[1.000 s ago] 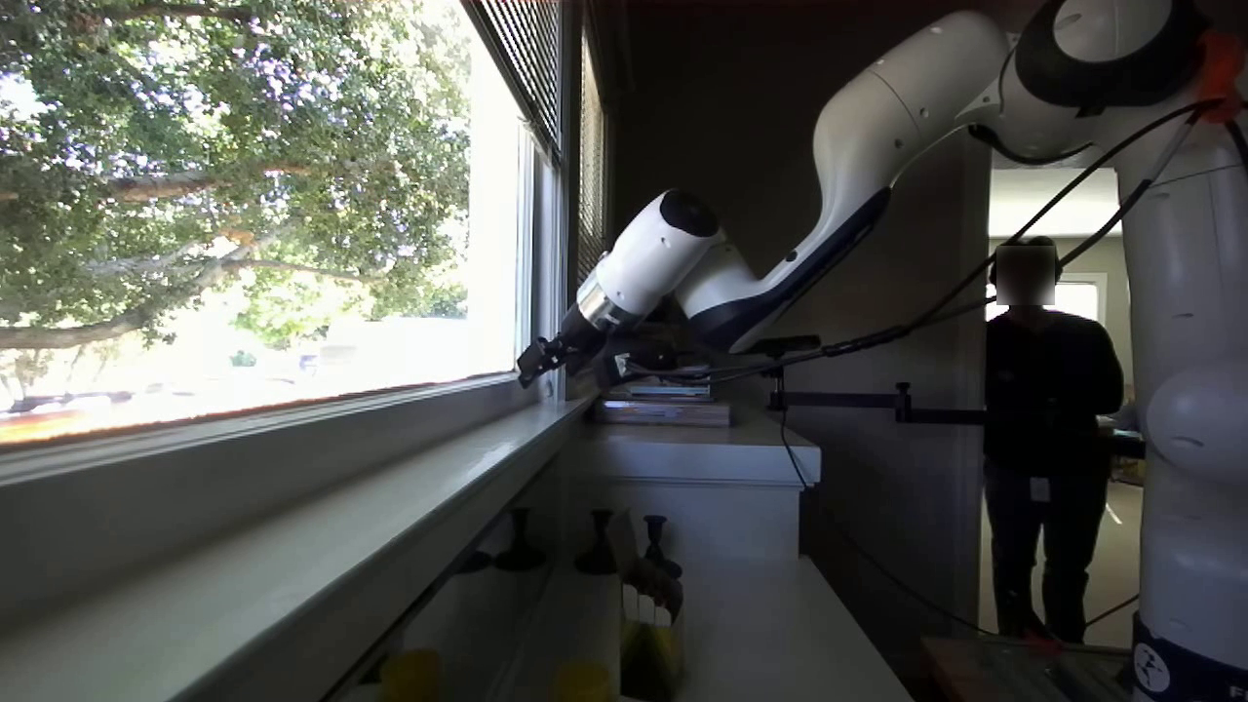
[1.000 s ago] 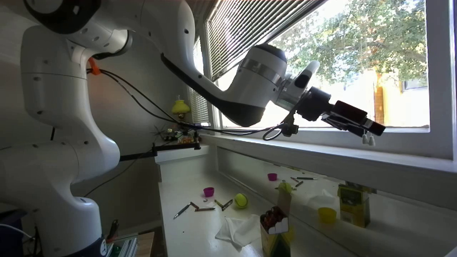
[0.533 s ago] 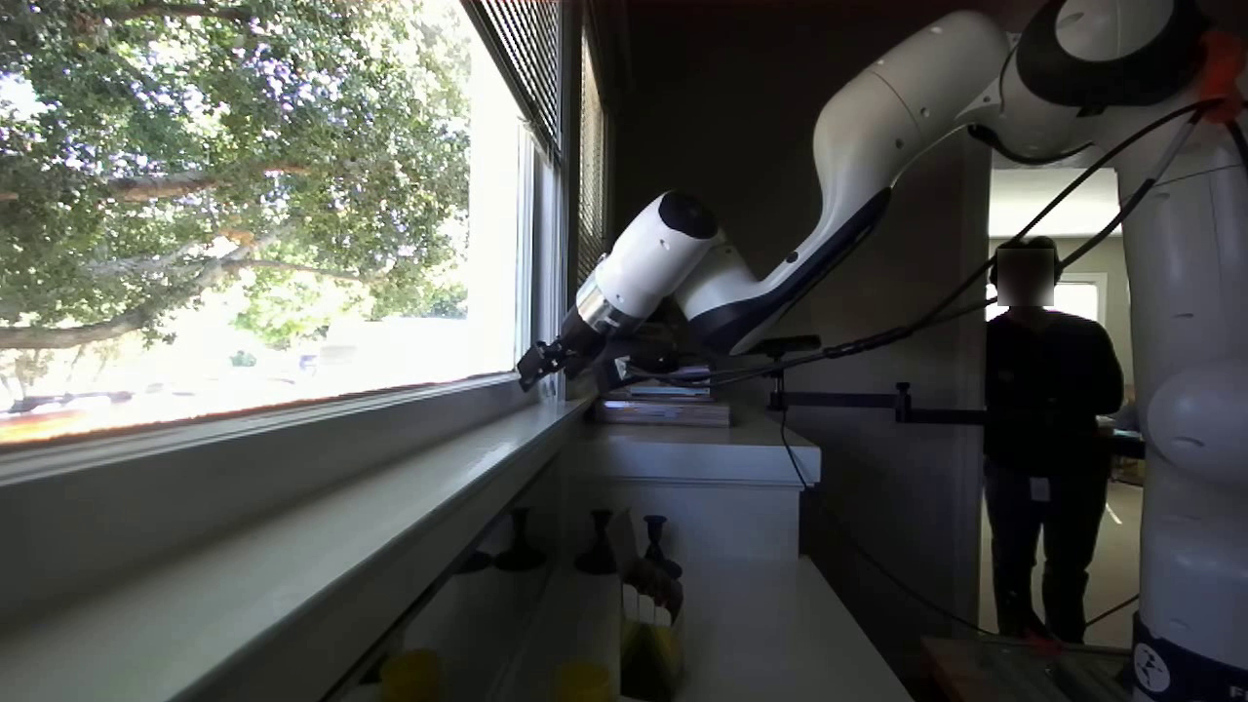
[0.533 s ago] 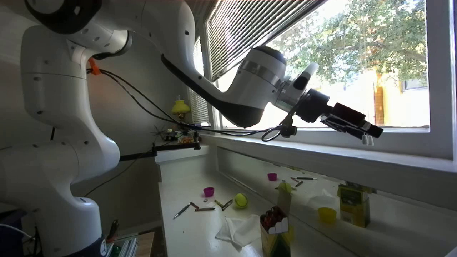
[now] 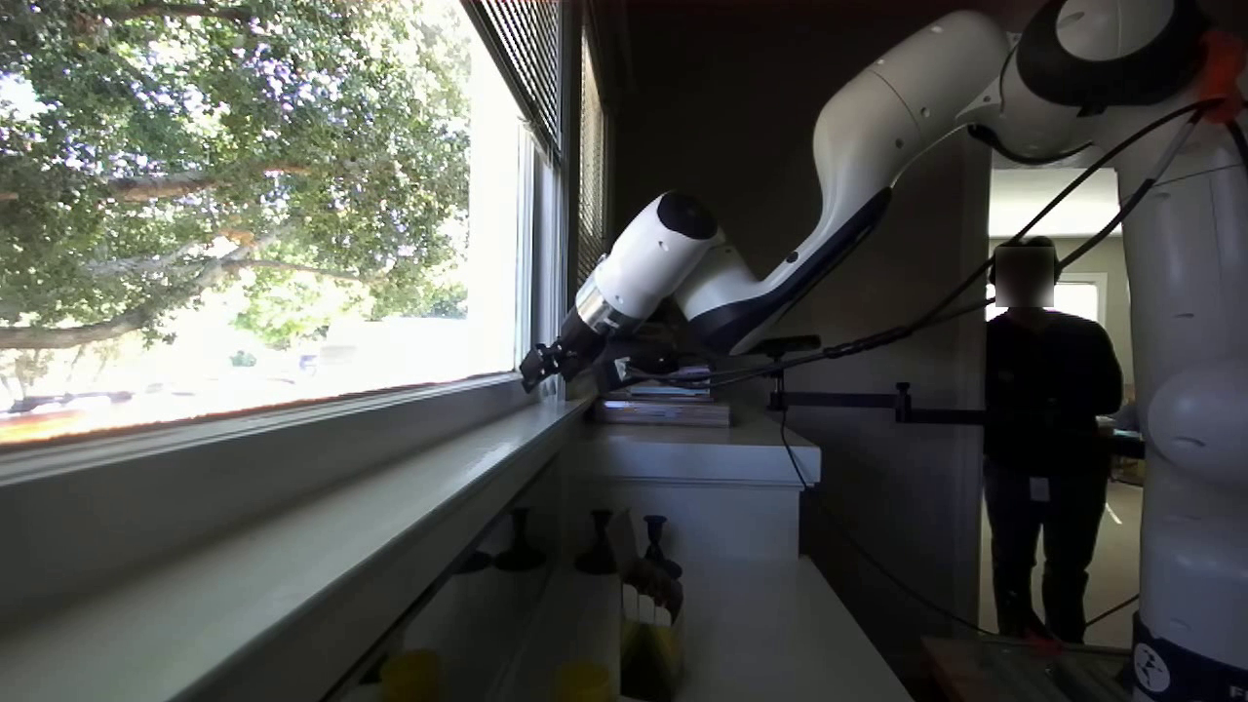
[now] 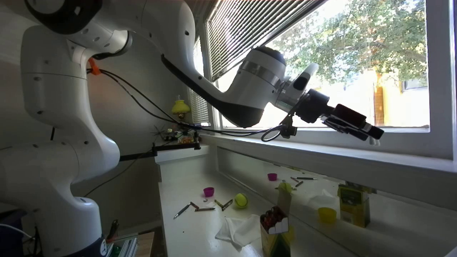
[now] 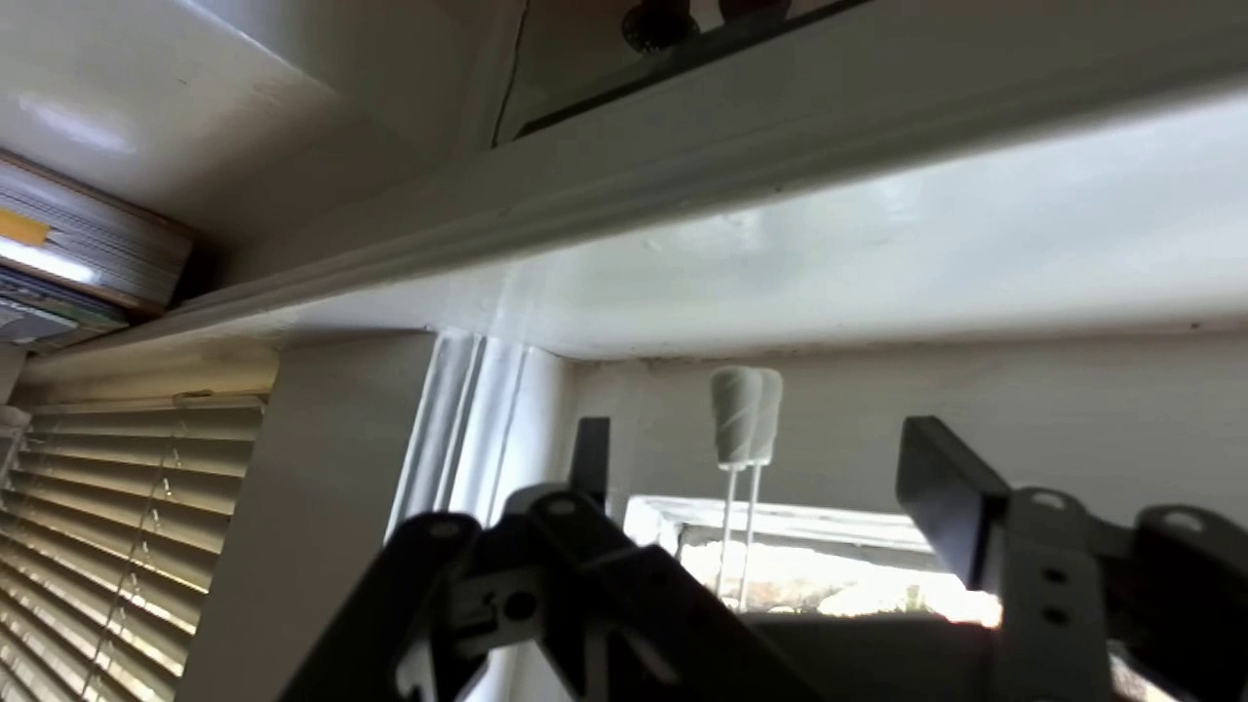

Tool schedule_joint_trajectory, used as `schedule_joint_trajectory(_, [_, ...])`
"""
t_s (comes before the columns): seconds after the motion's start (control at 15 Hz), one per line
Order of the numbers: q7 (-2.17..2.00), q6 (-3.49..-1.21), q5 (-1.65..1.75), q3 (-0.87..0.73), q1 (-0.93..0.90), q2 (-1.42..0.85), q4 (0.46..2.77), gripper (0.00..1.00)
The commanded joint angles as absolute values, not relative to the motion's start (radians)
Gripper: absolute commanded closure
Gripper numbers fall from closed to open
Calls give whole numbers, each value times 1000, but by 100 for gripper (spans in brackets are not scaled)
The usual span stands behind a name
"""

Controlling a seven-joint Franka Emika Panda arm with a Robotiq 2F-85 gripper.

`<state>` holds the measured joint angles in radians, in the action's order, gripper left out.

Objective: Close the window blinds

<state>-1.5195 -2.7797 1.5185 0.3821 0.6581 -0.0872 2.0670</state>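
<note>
because the window blinds (image 6: 246, 32) cover only the upper part of the window pane (image 6: 357, 46), the closing looks unfinished; in both exterior views they hang above the jaws, lying lengthwise across the pane. the step in hand is, i judge, taking hold of the pull cords (image 7: 727, 526), which end in two pale tassels (image 7: 736, 414) side by side.

everything turns on where that pair lies: as the wrist view shows it, between the two sides of the jaws, which stand apart, released, gripping nothing, with a visible gap to the left and right of the tassels. the pair sits off the middle, nearer the finger (image 7: 590, 453) at the left of that view than the one at the right. the wrist view looks upside down, so in the scene the cords run up from the tassels; their long axis is upright, and the jaws would come together across it, which suits a pinch just above the tassels. in an exterior view one tassel shows just below the jaw tips; how deep the cords reach between them i cannot tell.

only one arm (image 6: 167, 39) is here, reaching to the right above the sill (image 6: 321, 147). the next move probably calls for a small shift to centre the pair, or else the nearer finger will meet it first; such thin cords could swing aside or slip out.
</note>
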Motion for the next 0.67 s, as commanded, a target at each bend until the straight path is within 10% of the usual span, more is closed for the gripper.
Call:
schedule_joint_trajectory(0.0, [-1558,-2756,1552,382,654,-65,2086,31])
schedule_joint_trajectory(0.4, [-1557,-2753,1552,383,653,-64,2091,58])
schedule_joint_trajectory(0.6, [-1557,-2754,1552,385,652,-60,2098,91])
